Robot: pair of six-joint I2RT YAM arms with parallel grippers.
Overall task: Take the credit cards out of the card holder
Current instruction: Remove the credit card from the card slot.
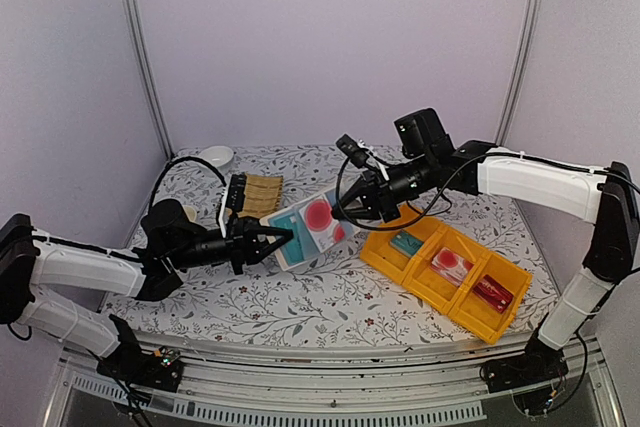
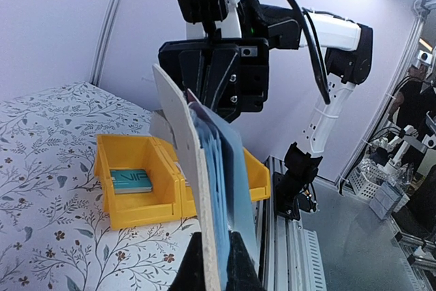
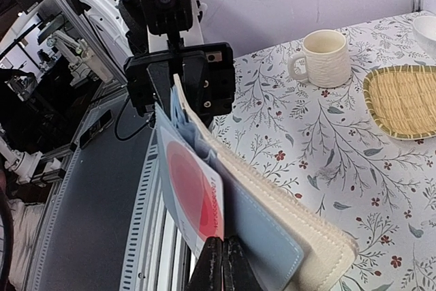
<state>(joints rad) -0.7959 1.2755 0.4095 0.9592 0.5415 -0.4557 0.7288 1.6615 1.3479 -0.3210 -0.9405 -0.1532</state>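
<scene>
One teal card (image 1: pixel 405 242) lies in the tray (image 1: pixel 377 258); the left gripper (image 1: pixel 285 237) pinches the holder (image 1: pixel 300 257). The right gripper (image 1: pixel 340 212) pinches the pocketed red-circle card (image 1: pixel 318 212).

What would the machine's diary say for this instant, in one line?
left fingers: clamped on card holder, held up open | right fingers: pinching red-circle card at holder | teal card: lying in yellow tray

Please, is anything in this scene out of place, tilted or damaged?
Nothing is spilled or damaged. Only one thing looks unusual: the card holder is off the table, held open and tilted between the left hand and the right hand, and the card with the red circle stands partly out of its pocket.
</scene>
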